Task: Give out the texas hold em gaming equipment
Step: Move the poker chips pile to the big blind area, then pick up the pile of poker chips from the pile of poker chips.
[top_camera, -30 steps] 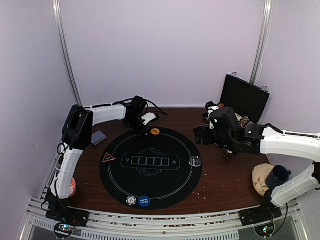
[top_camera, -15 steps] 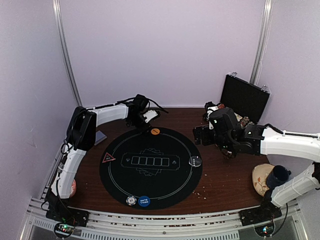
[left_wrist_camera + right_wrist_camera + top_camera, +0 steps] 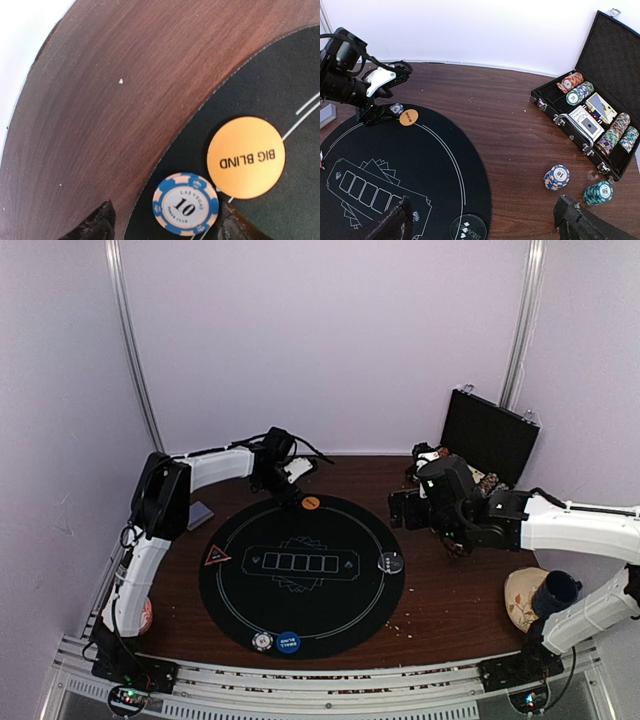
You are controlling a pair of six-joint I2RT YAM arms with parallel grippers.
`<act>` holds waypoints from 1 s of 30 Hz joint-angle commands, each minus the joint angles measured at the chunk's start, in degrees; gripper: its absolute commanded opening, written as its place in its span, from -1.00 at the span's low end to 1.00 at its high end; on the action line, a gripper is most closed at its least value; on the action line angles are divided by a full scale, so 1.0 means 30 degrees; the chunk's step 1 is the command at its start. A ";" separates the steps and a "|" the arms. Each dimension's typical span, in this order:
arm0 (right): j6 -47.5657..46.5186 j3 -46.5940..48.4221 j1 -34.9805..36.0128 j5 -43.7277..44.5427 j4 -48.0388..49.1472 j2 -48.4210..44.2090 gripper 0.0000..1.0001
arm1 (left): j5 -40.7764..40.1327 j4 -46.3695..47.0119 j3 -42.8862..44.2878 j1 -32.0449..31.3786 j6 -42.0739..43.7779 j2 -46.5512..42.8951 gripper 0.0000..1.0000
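A dark wooden table stands in a pale-walled booth, with a round black mat spread over its middle. At the mat's far rim the left gripper hangs low with its jaws parted and nothing in its grasp. A blue-and-white poker chip marked 10 lies flat on the mat between the fingers. There is a clear gap to the finger on the left of the wrist view, while the other finger sits right at the chip's edge. The chip lies just inside the mat's border, edge to edge with the orange button disc reading BIG BLIND.

Farther out on the mat are the red triangle marker at its left side, the black button disc at its right, and a blue button disc beside another chip at the near rim. The grey-blue card deck lies on the wood left of the mat.

The right gripper hovers over the mat's right side, jaws spread wide and empty. Beyond it an open black case holds chip stacks.
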 commanded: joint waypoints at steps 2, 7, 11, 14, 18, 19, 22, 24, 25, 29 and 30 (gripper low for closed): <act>0.0906 -0.0120 -0.0332 0.1905 -0.0373 0.0156 1.00 | 0.1065 -0.0691 -0.1054 0.0061 -0.0271 -0.2602 0.58; 0.1224 0.0142 -0.1572 0.1439 -0.0599 0.0631 1.00 | 0.1794 -0.1069 -0.2441 0.0015 -0.0226 -0.5757 0.76; 0.1472 0.0226 -0.3258 0.0584 -0.0767 0.0830 1.00 | 0.2573 -0.1389 -0.4429 0.0016 -0.0218 -0.9077 0.93; 0.1554 0.0234 -0.4226 0.0065 -0.0689 0.0746 1.00 | 0.2568 -0.1183 -0.6597 0.0023 -0.0207 -1.1771 0.96; 0.1611 0.0227 -0.4946 -0.0216 -0.0636 0.0721 1.00 | 0.2045 0.0083 -0.9895 0.0040 -0.0166 -1.4871 0.96; 0.1660 0.0202 -0.5072 -0.0223 -0.0637 0.0762 1.00 | 0.2049 0.0219 -1.0542 0.0029 -0.0186 -1.5317 0.96; 0.1797 -0.0084 -0.5341 -0.0242 -0.0564 0.0690 1.00 | 0.2101 0.0300 -1.2163 0.0040 -0.0203 -1.6223 0.96; 0.1801 -0.0394 -0.5517 -0.0364 -0.0272 0.0601 1.00 | 0.2103 0.0862 -1.3241 0.0032 -0.0147 -1.6555 0.96; 0.1804 -0.0491 -0.5612 -0.0457 -0.0137 0.0586 1.00 | 0.2042 0.1269 -1.3469 0.0028 -0.0045 -1.6549 0.96; 0.1801 -0.0644 -0.5663 -0.0726 0.0045 0.0776 1.00 | 0.1812 0.1547 -1.2391 0.0025 0.0120 -1.4866 0.96; 0.1826 -0.0779 -0.5663 -0.0785 0.0166 0.0798 1.00 | 0.1793 0.1560 -1.1865 0.0031 0.0131 -1.3971 0.96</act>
